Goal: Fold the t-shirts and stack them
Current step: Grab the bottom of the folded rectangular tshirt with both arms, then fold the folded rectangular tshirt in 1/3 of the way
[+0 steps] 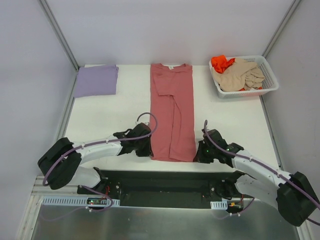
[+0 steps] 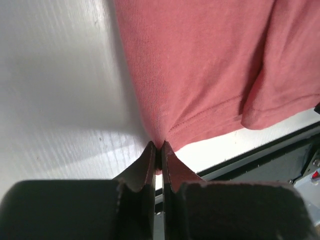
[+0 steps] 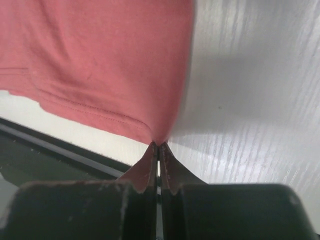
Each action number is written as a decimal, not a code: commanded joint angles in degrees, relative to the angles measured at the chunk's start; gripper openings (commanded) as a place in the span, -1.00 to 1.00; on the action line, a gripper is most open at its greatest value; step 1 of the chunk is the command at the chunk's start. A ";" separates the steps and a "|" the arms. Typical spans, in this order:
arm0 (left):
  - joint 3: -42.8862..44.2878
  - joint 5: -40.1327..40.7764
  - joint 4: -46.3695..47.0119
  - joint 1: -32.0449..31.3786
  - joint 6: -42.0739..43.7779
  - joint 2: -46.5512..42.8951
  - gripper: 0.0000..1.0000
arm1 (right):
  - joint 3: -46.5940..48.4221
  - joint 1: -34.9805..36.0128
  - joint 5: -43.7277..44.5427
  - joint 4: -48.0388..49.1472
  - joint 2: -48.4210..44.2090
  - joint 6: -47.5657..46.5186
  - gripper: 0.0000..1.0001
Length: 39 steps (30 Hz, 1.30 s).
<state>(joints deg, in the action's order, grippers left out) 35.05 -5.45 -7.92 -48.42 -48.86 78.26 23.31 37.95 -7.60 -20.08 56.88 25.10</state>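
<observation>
Left gripper (image 2: 160,146) and right gripper (image 3: 158,145) each clamp a near hem corner of the rose-red t-shirt (image 1: 172,112). Its long axis runs straight away from both jaws toward the far side.

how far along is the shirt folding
Done: the purple tee lies folded at the far left. In hand: the red tee lies in a long strip, with the left claw and right claw shut on its near corners. Left: folding it up, stacking it, then the beige tee and orange tee in the basket.
</observation>
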 commanded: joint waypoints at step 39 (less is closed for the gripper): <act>36.92 0.54 -4.99 20.64 11.77 15.86 -1.00 | 39.95 -14.40 2.32 18.58 29.67 -16.05 -0.99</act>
<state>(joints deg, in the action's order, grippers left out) 66.26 -2.83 -12.78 -30.74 -39.48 90.28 56.34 24.91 -4.75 -7.16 80.90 12.36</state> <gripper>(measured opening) 0.011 0.009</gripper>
